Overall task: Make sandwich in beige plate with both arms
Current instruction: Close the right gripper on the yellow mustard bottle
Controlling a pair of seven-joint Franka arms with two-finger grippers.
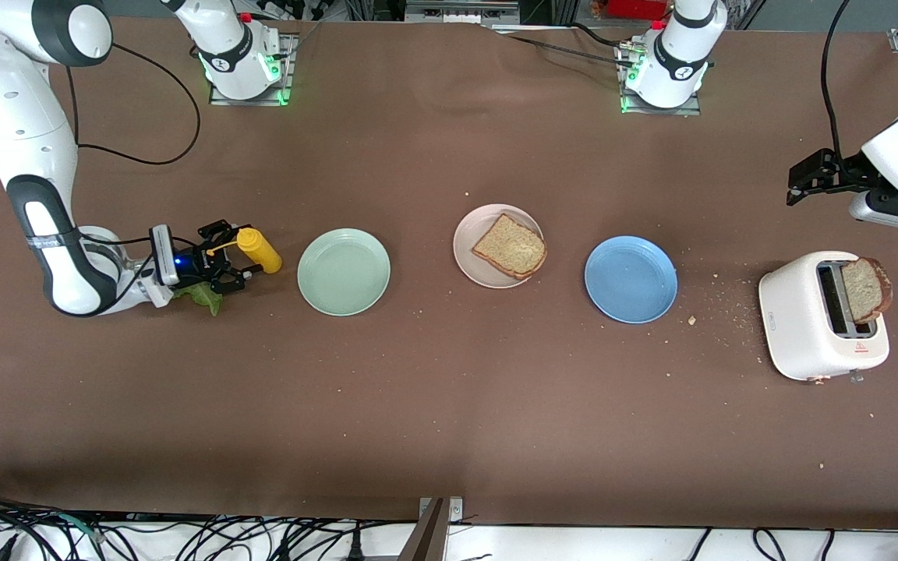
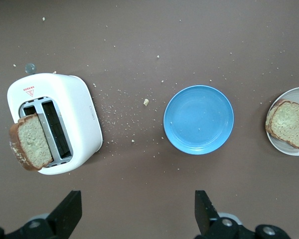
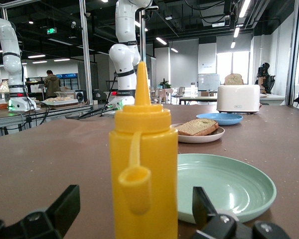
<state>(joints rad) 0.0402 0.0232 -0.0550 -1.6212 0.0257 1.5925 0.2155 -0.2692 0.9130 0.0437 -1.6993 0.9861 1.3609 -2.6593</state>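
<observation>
One yellow plastic squeeze bottle stands between my right gripper's spread fingers, blocking the mint-green round plate; my left gripper hangs spread near the white toaster, its red warning triangle unreadable.

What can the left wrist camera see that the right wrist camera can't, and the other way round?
Only the left wrist view shows the crumbs scattered between the toaster and the blue plate, and the open left gripper.

Only the right wrist view shows the yellow bottle, the mint-green plate, and the open right gripper on either side of that bottle.

Both show the white toaster with a toast slice sticking out, the blue plate, and the beige plate holding another bread slice.
</observation>
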